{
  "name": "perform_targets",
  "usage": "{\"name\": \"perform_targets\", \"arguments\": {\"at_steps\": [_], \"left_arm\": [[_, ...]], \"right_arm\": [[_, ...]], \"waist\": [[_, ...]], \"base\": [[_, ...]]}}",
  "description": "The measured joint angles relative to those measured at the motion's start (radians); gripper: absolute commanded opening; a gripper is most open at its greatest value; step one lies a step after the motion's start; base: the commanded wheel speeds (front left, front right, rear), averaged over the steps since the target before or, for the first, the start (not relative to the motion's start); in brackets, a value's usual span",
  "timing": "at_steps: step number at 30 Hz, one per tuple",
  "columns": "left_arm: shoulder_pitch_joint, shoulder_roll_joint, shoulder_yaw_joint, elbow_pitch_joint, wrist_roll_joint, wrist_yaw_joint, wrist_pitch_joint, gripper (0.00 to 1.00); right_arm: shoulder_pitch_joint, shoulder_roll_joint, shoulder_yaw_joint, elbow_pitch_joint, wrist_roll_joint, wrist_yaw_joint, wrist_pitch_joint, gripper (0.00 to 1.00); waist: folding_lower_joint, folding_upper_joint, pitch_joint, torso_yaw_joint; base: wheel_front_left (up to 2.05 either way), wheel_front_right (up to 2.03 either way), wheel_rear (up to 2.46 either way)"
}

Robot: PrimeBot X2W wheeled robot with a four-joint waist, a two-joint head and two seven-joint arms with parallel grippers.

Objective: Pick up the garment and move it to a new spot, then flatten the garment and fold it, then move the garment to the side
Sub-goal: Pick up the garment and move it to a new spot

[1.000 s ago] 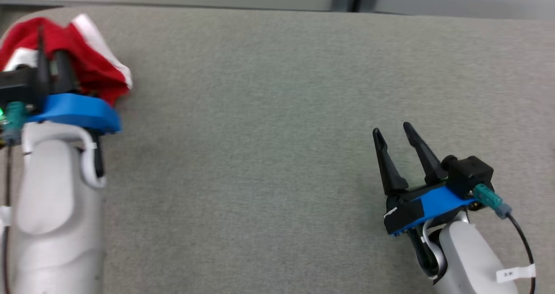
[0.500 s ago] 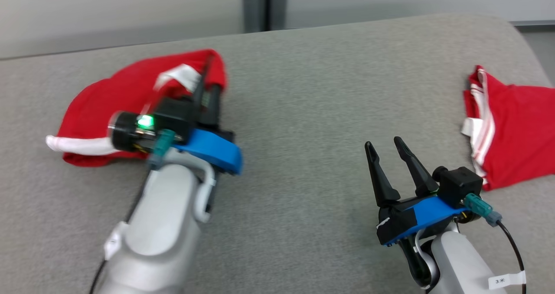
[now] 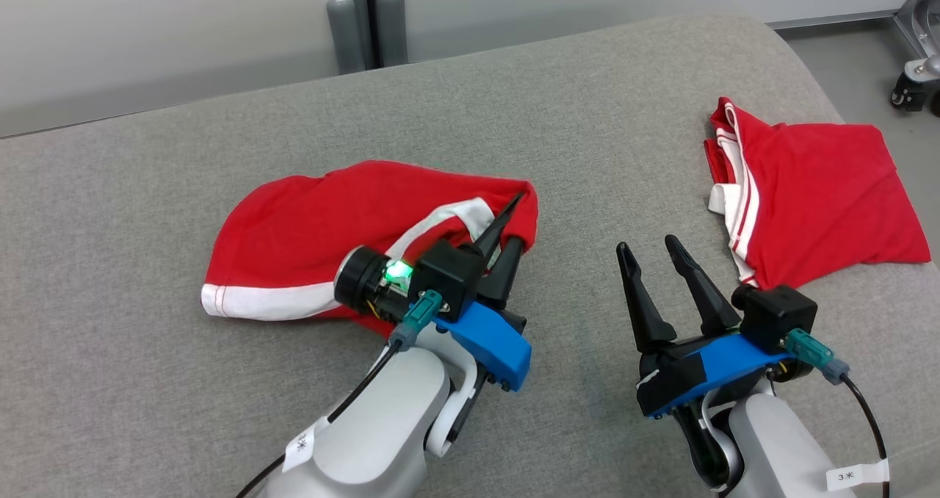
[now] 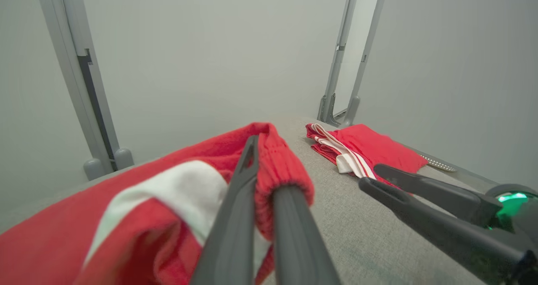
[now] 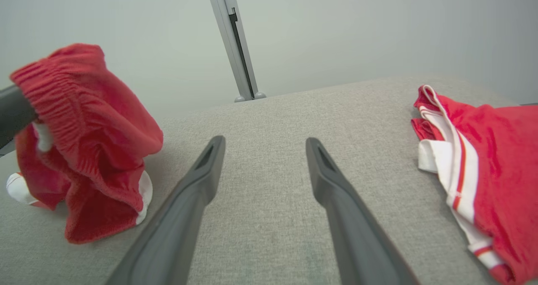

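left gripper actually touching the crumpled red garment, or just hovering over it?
Touching. In the left wrist view the left gripper is shut on the red garment, its gathered edge pinched between the fingers and bunched over one tip.

Both arms are smooth pale-grey forearms (image 3: 367,439) ending in bright blue wrist brackets (image 3: 488,340), each carrying two long, tapered dark fingers (image 3: 646,300): the left hand (image 3: 518,222) at lower centre of the head view, the right hand (image 3: 648,243) at lower right. A black camera block (image 3: 449,274) sits on each bracket with a teal connector (image 3: 420,308) and a thin black cable (image 3: 378,362) (the left also shows a black cylinder (image 3: 360,285) with a green light (image 3: 398,270)). Small white labels (image 3: 852,476) hang by the cables near the bottom edge.
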Motion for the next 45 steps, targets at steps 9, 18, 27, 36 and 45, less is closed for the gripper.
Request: {"name": "perform_targets", "arguments": {"at_steps": [9,18,27,36,45], "left_arm": [[0.089,0.001,0.116,0.063,-0.011,0.058,0.000,1.00],[0.327,0.033,0.411,0.014,0.059,0.070,0.000,1.00],[0.516,0.011,0.596,-0.014,0.123,0.038,0.000,1.00],[0.602,0.002,0.645,-0.039,0.197,-0.007,0.000,1.00],[0.614,0.001,0.619,-0.065,0.175,0.005,0.000,1.00]], "right_arm": [[0.017,0.000,-0.019,0.010,-0.002,0.000,0.000,1.00],[0.068,0.001,-0.040,0.026,-0.014,0.000,0.000,1.00],[0.113,0.002,-0.034,0.044,-0.020,0.000,0.000,1.00],[0.126,0.001,-0.017,0.052,-0.019,0.000,0.000,1.00],[0.131,0.001,0.006,0.058,-0.020,0.000,0.000,1.00]], "waist": [[0.0000,0.0000,-0.047,0.050],[-0.0001,-0.0001,-0.136,0.127],[-0.0002,-0.0002,-0.203,0.181],[0.0000,-0.0002,-0.222,0.189],[0.0000,-0.0002,-0.222,0.188]], "base": [[0.00,0.00,0.00],[0.00,0.00,0.00],[0.00,0.00,0.00],[0.00,0.00,0.00],[0.00,0.00,0.00]]}}
